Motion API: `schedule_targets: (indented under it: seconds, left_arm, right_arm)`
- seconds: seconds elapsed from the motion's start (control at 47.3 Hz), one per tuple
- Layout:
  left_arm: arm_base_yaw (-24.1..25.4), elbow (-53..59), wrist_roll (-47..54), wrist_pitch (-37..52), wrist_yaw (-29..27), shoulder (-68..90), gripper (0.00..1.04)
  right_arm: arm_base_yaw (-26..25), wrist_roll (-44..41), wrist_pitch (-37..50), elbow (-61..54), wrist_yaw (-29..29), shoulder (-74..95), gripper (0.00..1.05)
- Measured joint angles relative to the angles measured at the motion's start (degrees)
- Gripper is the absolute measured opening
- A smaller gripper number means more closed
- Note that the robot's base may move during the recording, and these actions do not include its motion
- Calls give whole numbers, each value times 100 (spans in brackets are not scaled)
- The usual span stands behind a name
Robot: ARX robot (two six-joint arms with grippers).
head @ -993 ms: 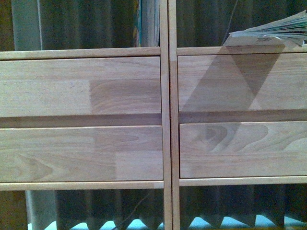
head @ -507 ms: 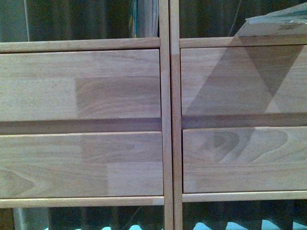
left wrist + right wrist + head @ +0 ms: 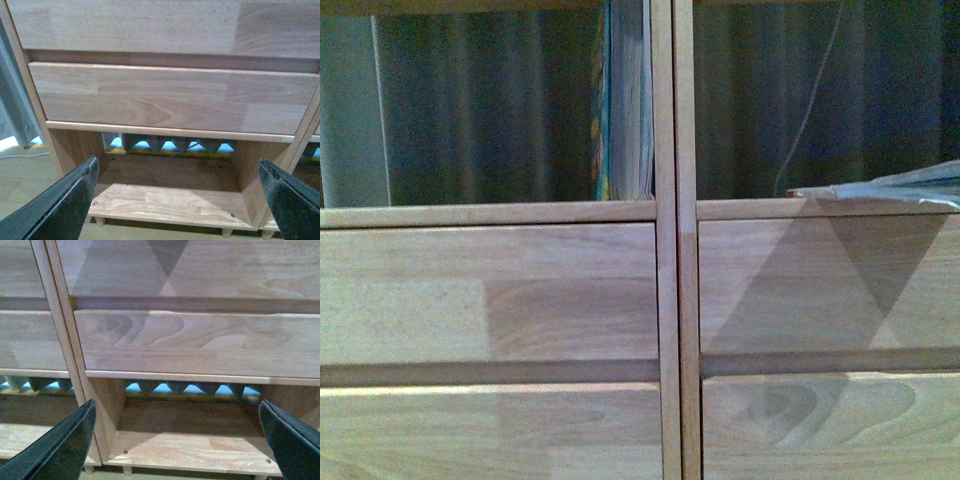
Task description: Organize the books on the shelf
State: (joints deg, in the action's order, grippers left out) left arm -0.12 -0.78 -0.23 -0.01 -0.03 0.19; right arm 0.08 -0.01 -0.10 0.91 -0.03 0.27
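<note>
The light-wood shelf (image 3: 666, 250) fills the front view. Upright teal-spined books (image 3: 625, 100) stand in its left upper compartment against the centre post. A thin floppy softcover (image 3: 890, 190) lies flat in the right upper compartment, its edge over the ledge. Neither arm shows in the front view. My left gripper (image 3: 177, 200) is open and empty, facing the shelf's bottom left compartment (image 3: 165, 200) below the drawer fronts (image 3: 170, 95). My right gripper (image 3: 177, 440) is open and empty, facing the bottom right compartment (image 3: 195, 445).
A dark pleated curtain (image 3: 480, 110) hangs behind the backless compartments. A thin cable (image 3: 815, 100) hangs behind the right one. Short peg legs (image 3: 100, 221) lift the shelf off the wooden floor (image 3: 25, 175). Light blue shows under the curtain hem (image 3: 175, 388).
The front view has shifted upward: the drawer fronts have dropped in frame and the upper compartments with the books now show more.
</note>
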Motion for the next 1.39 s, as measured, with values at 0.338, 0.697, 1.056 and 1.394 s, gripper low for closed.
schedule_targets:
  seconds: [0.338, 0.697, 1.056, 1.394]
  left_arm:
    - [0, 0, 0, 0, 0, 2, 97]
    - [0, 0, 0, 0, 0, 2, 97]
    - [0, 0, 0, 0, 0, 2, 97]
    - [0, 0, 0, 0, 0, 2, 97]
  right_arm:
    - [-404, 876, -542, 374, -1325, 708, 98]
    - [4, 4776, 2105, 2361, -1582, 4336, 98]
    - [31, 7195, 2927, 3480, -1137, 6752, 98]
    - [-188, 8074, 3117, 4468, -798, 8015, 98]
